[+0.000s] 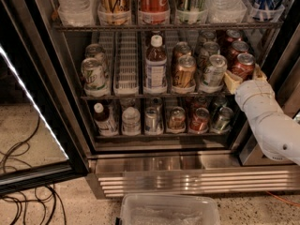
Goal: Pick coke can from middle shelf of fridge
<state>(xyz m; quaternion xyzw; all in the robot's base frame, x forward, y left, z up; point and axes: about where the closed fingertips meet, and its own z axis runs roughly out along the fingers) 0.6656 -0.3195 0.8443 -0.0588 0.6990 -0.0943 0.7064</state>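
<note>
The coke can point(243, 63), red with a silver top, stands at the front of the rightmost lane on the middle shelf point(126, 96) of the fridge point(187, 179). Two more red cans stand behind it. My gripper point(243, 77) reaches in from the right on a white arm. Its beige fingers point(232, 82) sit on either side of the can's lower half, not yet closed on it. The can rests on the shelf.
Silver-green cans point(214, 70), gold-brown cans point(183, 71) and a bottle point(155, 64) fill the lanes to the left. The fridge's right frame point(281, 64) is close beside my arm. The glass door point(28, 102) hangs open at left. A clear bin point(168, 212) and cables point(23, 191) lie on the floor.
</note>
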